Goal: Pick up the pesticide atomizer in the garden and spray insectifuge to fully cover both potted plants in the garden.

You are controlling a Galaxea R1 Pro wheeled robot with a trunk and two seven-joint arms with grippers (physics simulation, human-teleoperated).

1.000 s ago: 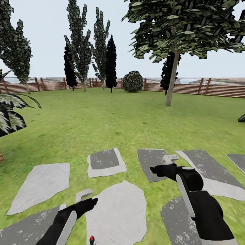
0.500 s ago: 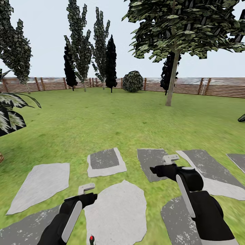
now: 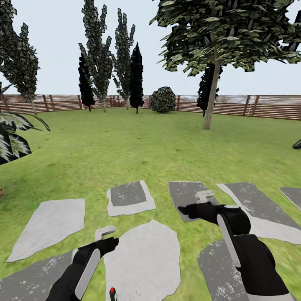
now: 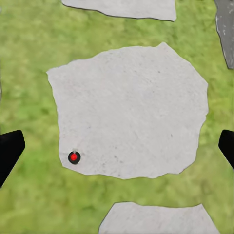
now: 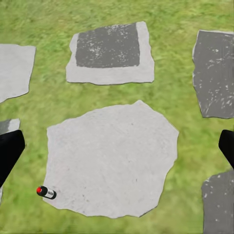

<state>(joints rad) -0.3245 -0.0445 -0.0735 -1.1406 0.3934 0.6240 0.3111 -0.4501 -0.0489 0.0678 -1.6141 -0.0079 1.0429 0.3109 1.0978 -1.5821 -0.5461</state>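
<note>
Head view: left claw (image 3: pixel 109 236) and right claw (image 3: pixel 193 205) hover over stone slabs (image 3: pixel 141 259) in the garden (image 3: pixel 150 146).
Claws: both spread wide, empty.
Pesticide atomizer (image 5: pixel 46 192): probably the small dark bottle standing at the pale slab's edge.

Atomizer (image 5: pixel 47 192) on slab (image 5: pixel 112 161) edge.

There are no words or numbers to read anywhere. The small bottle (image 5: pixel 47 192) on the stone (image 5: pixel 112 161) is too tiny to show any letters.
</note>
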